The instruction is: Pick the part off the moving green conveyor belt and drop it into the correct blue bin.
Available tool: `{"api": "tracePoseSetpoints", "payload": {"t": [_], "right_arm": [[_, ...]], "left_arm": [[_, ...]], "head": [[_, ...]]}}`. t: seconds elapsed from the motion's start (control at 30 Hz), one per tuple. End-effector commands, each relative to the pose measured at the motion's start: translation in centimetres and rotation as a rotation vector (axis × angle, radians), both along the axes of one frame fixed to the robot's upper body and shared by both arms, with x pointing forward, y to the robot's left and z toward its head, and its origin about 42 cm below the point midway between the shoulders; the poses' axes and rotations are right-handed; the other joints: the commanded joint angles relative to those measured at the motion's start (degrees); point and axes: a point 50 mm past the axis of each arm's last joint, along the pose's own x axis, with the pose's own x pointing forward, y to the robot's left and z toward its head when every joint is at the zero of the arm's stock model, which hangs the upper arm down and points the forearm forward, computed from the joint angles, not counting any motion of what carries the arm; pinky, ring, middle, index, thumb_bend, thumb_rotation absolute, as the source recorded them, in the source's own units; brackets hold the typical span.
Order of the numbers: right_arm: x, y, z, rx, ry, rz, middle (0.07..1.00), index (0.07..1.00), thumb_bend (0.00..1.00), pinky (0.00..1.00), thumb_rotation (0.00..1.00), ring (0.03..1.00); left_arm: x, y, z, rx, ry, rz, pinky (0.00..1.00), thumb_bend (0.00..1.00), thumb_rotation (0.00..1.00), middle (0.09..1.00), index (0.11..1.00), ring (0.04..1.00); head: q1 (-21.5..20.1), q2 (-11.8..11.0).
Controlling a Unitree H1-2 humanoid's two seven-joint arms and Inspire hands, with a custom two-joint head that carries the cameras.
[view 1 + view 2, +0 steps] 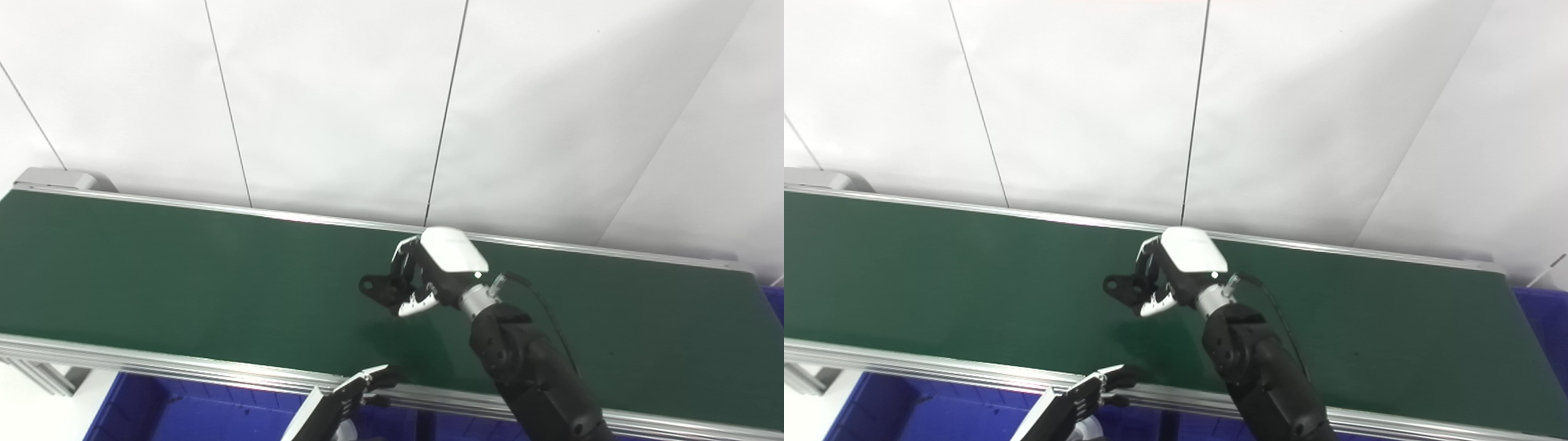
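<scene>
Part: black part (pixel 378 288) sitting in the right robot hand (pixel 429 272), just over the green conveyor belt (pixel 153 275).
Right robot hand: fingers closing around the part, apparently securing it against belt motion.
Left robot hand (pixel 352 392): waiting near the belt's front rail, fingers apart, holding nothing.
Blue bin (pixel 202 410): lying below the front rail, probably awaiting the drop.

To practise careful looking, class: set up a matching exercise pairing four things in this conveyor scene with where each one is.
Things:
1. black part
2. right robot hand
3. left robot hand
4. blue bin

Places:
A. below the belt's near rail
B. held in fingers over the green conveyor belt
C. at the near rail, holding nothing
D. over mid-belt, closed on something

Pairs: 1-B, 2-D, 3-C, 4-A
</scene>
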Motion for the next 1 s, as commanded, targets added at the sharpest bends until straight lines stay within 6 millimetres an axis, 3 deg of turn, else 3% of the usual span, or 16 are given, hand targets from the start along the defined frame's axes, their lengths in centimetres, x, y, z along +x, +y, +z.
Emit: {"api": "tracePoseSetpoints", "payload": {"t": [0.0,0.17,0.33,0.6,0.87,0.97], "right_arm": [[-0.3,-0.2,2.6,0.024,-0.062,-0.005,0.475,0.49,0.52,0.22,0.01,0.292],[-1.7,-0.9,4.0,0.004,-0.095,-0.013,0.477,0.49,0.52,0.26,0.01,0.327],[-3.4,-1.9,4.2,-0.036,-0.076,-0.025,0.477,0.49,0.52,0.26,0.01,0.333],[-6.3,-3.3,3.9,-0.091,-0.022,-0.032,0.474,0.489,0.52,0.22,0.01,0.287],[-9.4,-6.2,4.3,-0.145,0.022,-0.049,0.473,0.489,0.52,0.22,0.0,0.28],[-10.8,-7.6,4.4,-0.165,0.025,-0.059,0.476,0.489,0.52,0.25,0.0,0.325]], "left_arm": [[0.0,0.2,1.0,-0.025,-0.036,-0.002,0.76,0.71,0.77,0.874,0.825,0.858],[-0.5,1.3,1.7,-0.045,-0.036,0.004,0.81,0.68,0.8,0.889,0.846,0.886],[-0.7,2.4,2.3,-0.033,-0.047,0.001,0.85,0.71,0.9,0.909,0.875,0.912],[-0.3,5.2,4.4,-0.018,-0.043,0.003,0.89,0.71,0.94,0.921,0.9,0.927],[1.0,7.3,6.6,-0.004,-0.056,-0.01,0.86,0.68,0.92,0.901,0.877,0.904],[1.4,7.8,7.3,0.0,-0.058,-0.014,0.84,0.65,0.9,0.896,0.875,0.893]], "head": [[-1.6,0.7],[-6.2,3.6],[-10.2,6.0],[-22.5,12.6],[-26.5,17.4],[-27.3,19.0]]}}
